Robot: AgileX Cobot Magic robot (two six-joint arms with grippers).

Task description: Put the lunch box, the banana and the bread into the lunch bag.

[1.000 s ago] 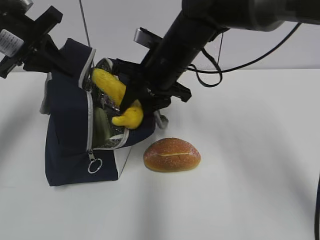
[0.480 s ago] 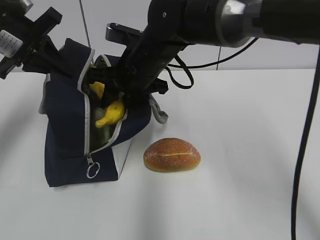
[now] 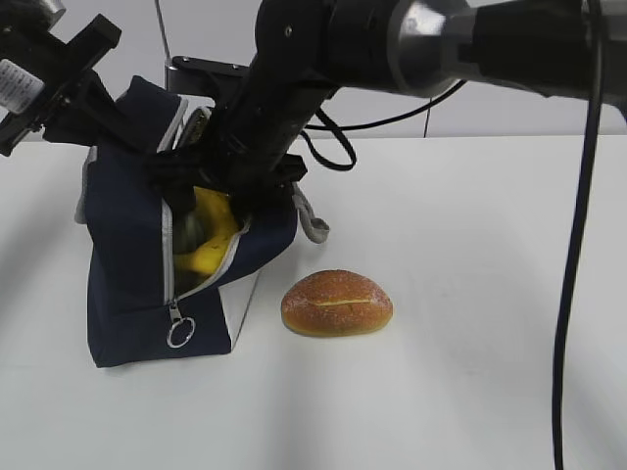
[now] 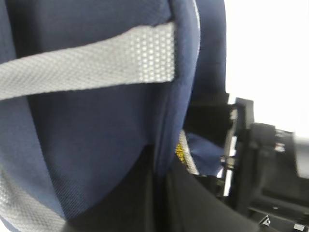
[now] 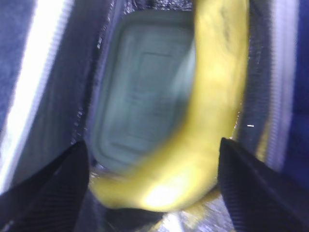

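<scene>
banana (image 5: 212,111), lunch box (image 5: 140,96): inside lunch bag (image 3: 127,284) | bread (image 3: 337,303): on table beside it

white tabletop (image 3: 470,372) under even light, soft shadows, pale grey wall (image 3: 509,117) behind, thin vertical seam

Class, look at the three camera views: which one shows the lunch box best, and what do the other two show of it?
The right wrist view: it looks straight into the bag, showing the lunch box lid, green though blurred, with the banana lying across it. The exterior view gives at most a dark sliver inside the opening. The left wrist view shows none of it.
</scene>
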